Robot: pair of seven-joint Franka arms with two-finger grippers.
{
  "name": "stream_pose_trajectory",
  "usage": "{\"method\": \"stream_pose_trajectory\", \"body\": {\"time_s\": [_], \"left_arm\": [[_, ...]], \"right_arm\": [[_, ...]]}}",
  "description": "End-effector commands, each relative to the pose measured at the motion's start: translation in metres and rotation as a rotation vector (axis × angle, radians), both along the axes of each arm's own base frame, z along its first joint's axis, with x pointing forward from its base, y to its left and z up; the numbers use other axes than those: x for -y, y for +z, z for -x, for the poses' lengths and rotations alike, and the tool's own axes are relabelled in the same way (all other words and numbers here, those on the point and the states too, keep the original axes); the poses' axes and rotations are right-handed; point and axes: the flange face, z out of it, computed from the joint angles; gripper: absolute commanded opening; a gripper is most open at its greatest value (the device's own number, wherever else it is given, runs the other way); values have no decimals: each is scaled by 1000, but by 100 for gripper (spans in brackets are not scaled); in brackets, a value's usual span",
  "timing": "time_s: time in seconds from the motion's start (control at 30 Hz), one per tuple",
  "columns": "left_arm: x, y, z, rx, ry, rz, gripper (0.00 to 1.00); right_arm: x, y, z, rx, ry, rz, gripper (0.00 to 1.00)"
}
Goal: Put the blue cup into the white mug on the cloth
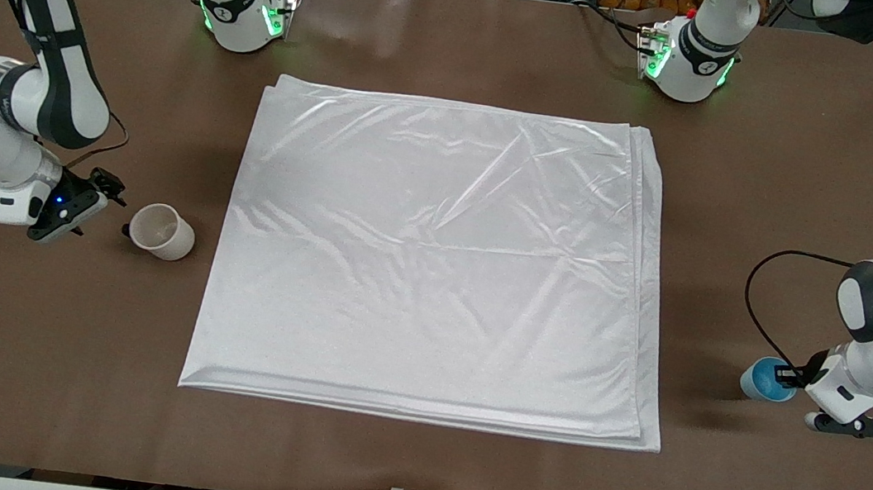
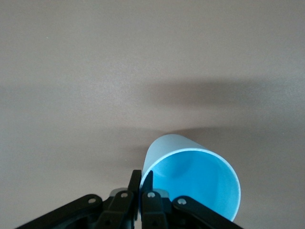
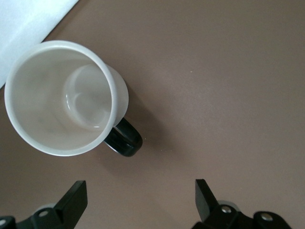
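The blue cup [image 1: 766, 379] is low at the brown table near the left arm's end, off the cloth. My left gripper [image 1: 789, 376] is shut on its rim, one finger inside and one outside, as the left wrist view shows the cup [image 2: 195, 179] and gripper [image 2: 142, 183]. The white mug [image 1: 162, 231] stands on the table beside the cloth [image 1: 434, 261], toward the right arm's end, with its black handle [image 3: 125, 138] facing my right gripper [image 1: 108, 193]. That gripper is open and empty just short of the mug [image 3: 62, 98]; in the right wrist view [image 3: 139, 191] its fingers stand wide apart.
The cloth lies flat in the middle of the table [image 1: 409, 466] with nothing on it; its edge shows in the right wrist view [image 3: 26, 24]. A black cable [image 1: 753, 309] loops over the table by the left arm.
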Motion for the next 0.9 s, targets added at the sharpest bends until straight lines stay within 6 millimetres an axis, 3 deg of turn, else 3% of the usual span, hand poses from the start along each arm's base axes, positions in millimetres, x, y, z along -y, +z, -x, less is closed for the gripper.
{"method": "stream_pose_trajectory", "body": {"time_s": [0.0, 0.87], "left_arm": [[1, 13, 1, 20, -1, -4, 0], [7, 28, -1, 44, 29, 44, 0]], "right_arm": [[0, -4, -5, 19, 103, -9, 100], [-15, -42, -10, 35, 521, -15, 100]]}}
